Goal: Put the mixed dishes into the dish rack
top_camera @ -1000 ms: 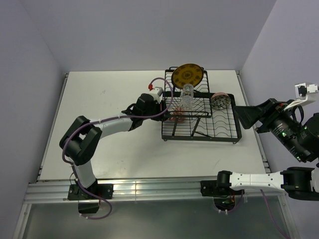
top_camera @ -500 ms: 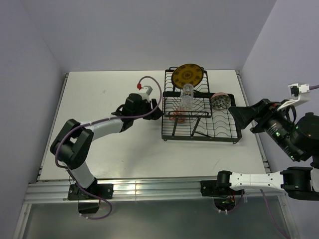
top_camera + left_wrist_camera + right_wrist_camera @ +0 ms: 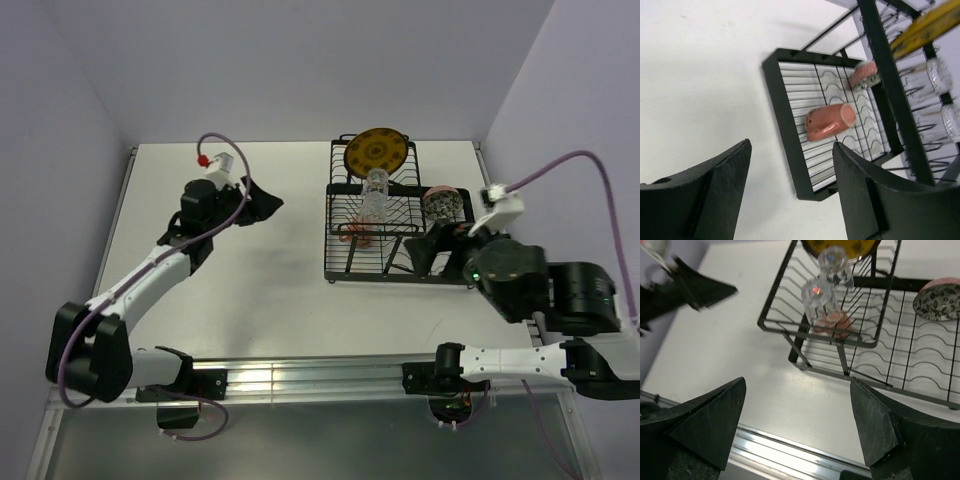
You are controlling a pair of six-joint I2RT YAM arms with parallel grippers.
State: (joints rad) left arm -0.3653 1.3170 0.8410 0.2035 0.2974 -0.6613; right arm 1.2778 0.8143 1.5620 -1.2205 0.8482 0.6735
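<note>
The black wire dish rack (image 3: 452,268) stands at the back right of the table. The yellow-orange plate (image 3: 376,150) stands upright in its far slots. Two clear tumblers (image 3: 375,190) sit on the upper tier, also in the right wrist view (image 3: 816,295). The patterned bowl (image 3: 441,203) leans in the lower tier at the right, also in the right wrist view (image 3: 939,299). My left gripper (image 3: 268,212) is open and empty, left of the rack. My right gripper (image 3: 432,250) is open and empty over the rack's near right part.
A pink cup (image 3: 829,121) stands upside down in the rack's lower tier, under the tumblers (image 3: 832,322). An aluminium rail (image 3: 300,378) runs along the table's near edge. Walls close in at the left, back and right.
My left gripper has pulled back to the left, away from the rack's lower tier where the pink cup stands. My right arm has swung down and in towards the rack.
</note>
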